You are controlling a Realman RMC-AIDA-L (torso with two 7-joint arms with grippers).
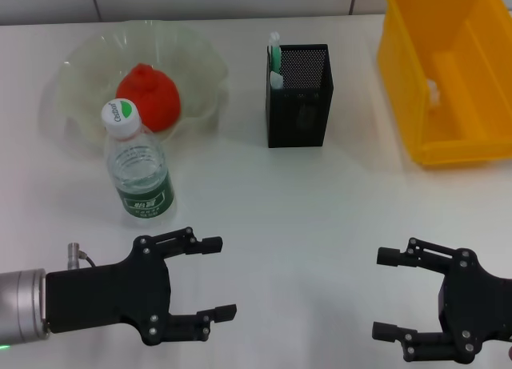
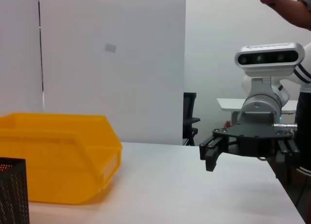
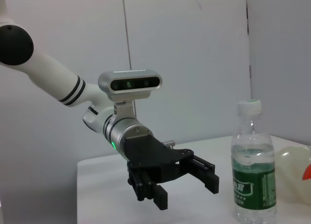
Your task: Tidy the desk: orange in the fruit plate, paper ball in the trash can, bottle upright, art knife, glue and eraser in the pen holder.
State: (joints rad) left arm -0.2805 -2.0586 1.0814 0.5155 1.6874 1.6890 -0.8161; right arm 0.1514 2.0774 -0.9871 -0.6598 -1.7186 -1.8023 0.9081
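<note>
The orange (image 1: 148, 95) lies in the pale-green fruit plate (image 1: 200, 61) at the back left. Just in front of it the bottle (image 1: 140, 167) stands upright with its cap on; it also shows in the right wrist view (image 3: 252, 168). Green-and-white items (image 1: 275, 61) stick up from the black mesh pen holder (image 1: 300, 97); I cannot tell which is glue or art knife. The eraser is hidden. A small white wad, likely the paper ball (image 1: 434, 93), lies inside the yellow trash can (image 1: 448, 149). My left gripper (image 1: 222, 278) and right gripper (image 1: 382, 294) hover open and empty near the front edge.
The right wrist view shows the left gripper (image 3: 187, 187) beside the bottle. In the left wrist view the right gripper (image 2: 210, 156) hangs over the table's end, past the trash can (image 2: 58, 161) and a corner of the pen holder (image 2: 12, 190).
</note>
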